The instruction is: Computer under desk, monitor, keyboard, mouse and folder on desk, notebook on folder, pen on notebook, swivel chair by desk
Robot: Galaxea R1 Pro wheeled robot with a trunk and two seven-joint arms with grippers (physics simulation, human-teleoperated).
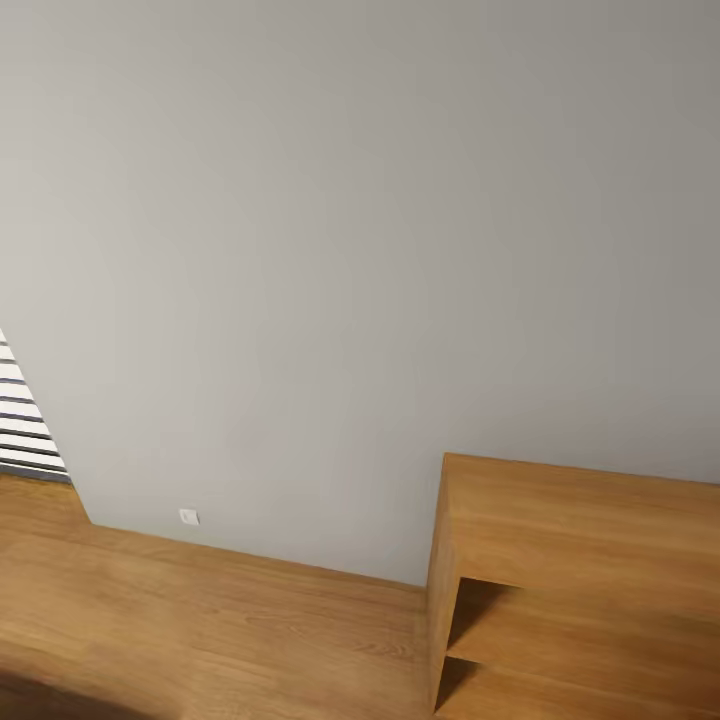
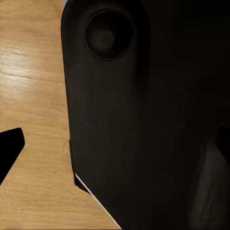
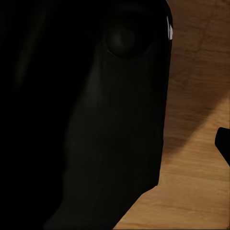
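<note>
**Nothing from the job in sight, mostly wall and floor**

So the head view is basically a big plain grey wall (image 1: pixel 360 230) tilted across the picture. Down low there's a warm wood floor (image 1: pixel 200 630) running along the base of it, and a little white wall socket (image 1: pixel 189 517) sits on the wall just above the floor line. Over at the left edge you can see a slice of black-and-white striped blinds (image 1: pixel 22 420). At the lower right there's a light-wood shelf unit (image 1: pixel 580 560) pushed up against the wall, with open compartments on its side.

None of the workspace stuff is showing, so I can't say where any of it sits.

Left wrist view: a big dark rounded robot body part (image 2: pixel 148 120) with a round recess near one end, and the wood floor beside it. A black fingertip (image 2: pixel 9 148) pokes in from the edge. Right wrist view is much the same, a dark body (image 3: pixel 86 120) over the floor, with another black fingertip (image 3: pixel 223 143) at the edge.

Honestly can't tell whether either hand is apart or together.
</note>
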